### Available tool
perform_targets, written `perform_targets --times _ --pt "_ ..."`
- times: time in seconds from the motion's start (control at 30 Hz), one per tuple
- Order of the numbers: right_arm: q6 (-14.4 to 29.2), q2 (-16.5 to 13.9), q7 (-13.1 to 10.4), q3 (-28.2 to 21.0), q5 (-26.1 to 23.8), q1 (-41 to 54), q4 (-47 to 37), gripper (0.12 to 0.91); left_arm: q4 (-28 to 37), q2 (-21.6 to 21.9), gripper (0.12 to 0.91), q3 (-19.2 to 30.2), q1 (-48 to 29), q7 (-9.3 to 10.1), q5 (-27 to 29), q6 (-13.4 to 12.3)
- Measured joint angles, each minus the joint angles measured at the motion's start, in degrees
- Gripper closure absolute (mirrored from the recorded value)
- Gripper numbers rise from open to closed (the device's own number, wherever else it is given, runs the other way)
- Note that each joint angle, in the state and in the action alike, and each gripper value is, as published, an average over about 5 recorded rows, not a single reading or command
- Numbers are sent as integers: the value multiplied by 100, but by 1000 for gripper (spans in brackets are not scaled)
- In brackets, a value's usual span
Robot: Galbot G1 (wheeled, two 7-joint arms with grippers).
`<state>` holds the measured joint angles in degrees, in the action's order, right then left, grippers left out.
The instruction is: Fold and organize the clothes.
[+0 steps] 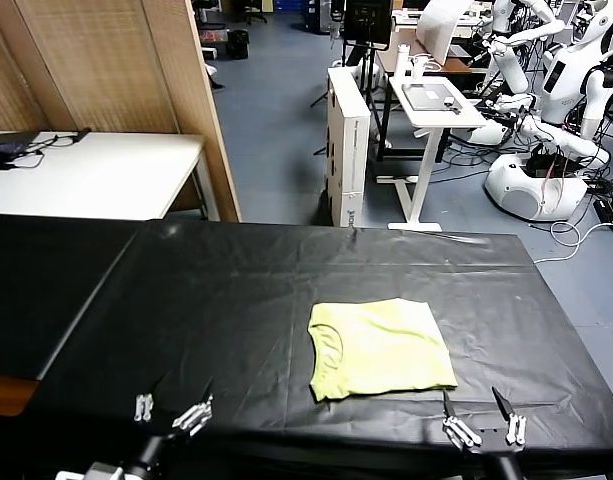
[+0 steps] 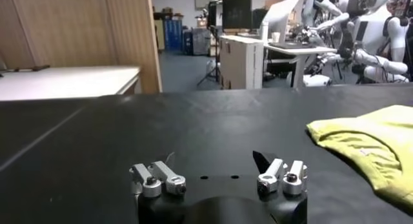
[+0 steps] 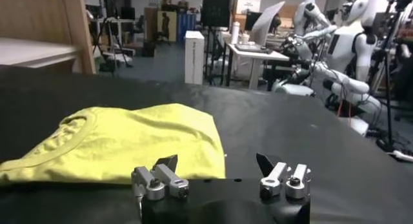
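Head view: shirt [image 1: 380, 348] lies folded in neat rectangle on table [image 1: 186, 300], right of centre. Left gripper [image 1: 173, 413] and right gripper [image 1: 483, 430] low at near edge, both wide, empty. Folding looks done; next probably tidying or final placing.

Not really seeing anything I can read here. The tall white cardboard box [image 1: 348, 140] standing on the floor past my black-covered table [image 1: 236, 300] is showing some small blue print near its bottom edge, but it's way too tiny for me to make out. The folded lime yellow-green cotton T-shirt [image 1: 379, 348] lying in front of me is showing no print or label I can read from any of my cameras. The dark monitor screens [image 2: 236, 11] in the back of the room aren't displaying anything legible either. So yeah, no words, brands or numbers I'm able to pick out.
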<state>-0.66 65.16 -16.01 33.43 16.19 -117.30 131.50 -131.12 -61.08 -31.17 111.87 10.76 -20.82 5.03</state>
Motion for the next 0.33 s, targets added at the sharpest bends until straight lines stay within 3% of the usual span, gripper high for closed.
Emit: perform_targets --times 0.33 --pt "-56 90 7 -106 -53 14 31 118 11 39 123 -40 61 -40 -24 34"
